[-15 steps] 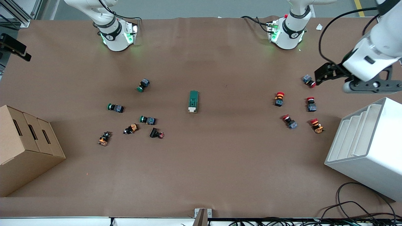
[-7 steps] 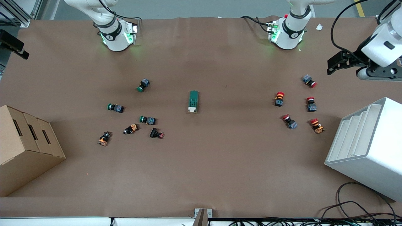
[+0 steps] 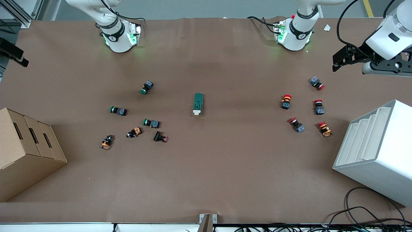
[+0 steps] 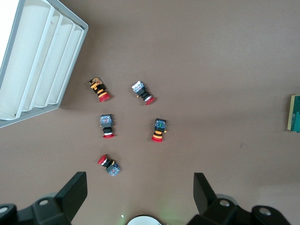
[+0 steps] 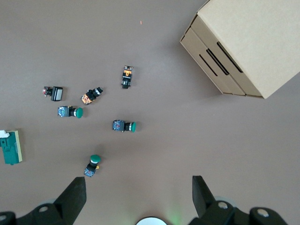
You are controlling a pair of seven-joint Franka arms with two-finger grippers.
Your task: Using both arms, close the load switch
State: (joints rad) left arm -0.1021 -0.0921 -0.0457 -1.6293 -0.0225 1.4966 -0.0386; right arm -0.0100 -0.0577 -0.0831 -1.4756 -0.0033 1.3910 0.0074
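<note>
The load switch point(image 3: 198, 104) is a narrow dark-green block with a cream lever end, lying flat mid-table. It also shows at the edge of the left wrist view point(image 4: 294, 113) and of the right wrist view point(image 5: 10, 147). My left gripper point(image 3: 338, 61) hangs open and empty high over the table at the left arm's end, near the red push-buttons point(image 3: 317, 83). Its jaws stand wide apart in the left wrist view point(image 4: 139, 194). My right gripper point(image 3: 13, 53) hangs open and empty over the table edge at the right arm's end, its jaws wide apart point(image 5: 138, 194).
Several red-capped push-buttons point(image 4: 105, 126) lie near a white stepped box point(image 3: 375, 151) at the left arm's end. Several green and orange push-buttons point(image 3: 151, 123) lie near a cardboard box point(image 3: 25, 154) at the right arm's end. Cables point(image 3: 363, 212) trail at the front corner.
My left gripper has risen and drawn back from over the red push-button toward the robots' side of the table. My right gripper has drifted slightly outward. The load switch has not moved.
</note>
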